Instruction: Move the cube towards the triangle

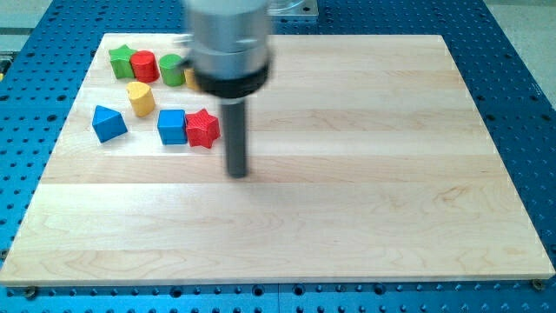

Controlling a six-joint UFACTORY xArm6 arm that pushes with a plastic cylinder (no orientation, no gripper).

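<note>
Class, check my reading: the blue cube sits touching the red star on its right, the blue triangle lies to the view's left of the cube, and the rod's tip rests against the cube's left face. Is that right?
Not quite. My tip is not against the blue cube; it stands apart, lower and to the view's right of the red star. The camera view shows this. The cube does touch the star, and the blue triangle does lie to the cube's left.

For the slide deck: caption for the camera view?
Rod's tip rests right of and below the red star, which touches the blue cube; blue triangle sits further left.
</note>
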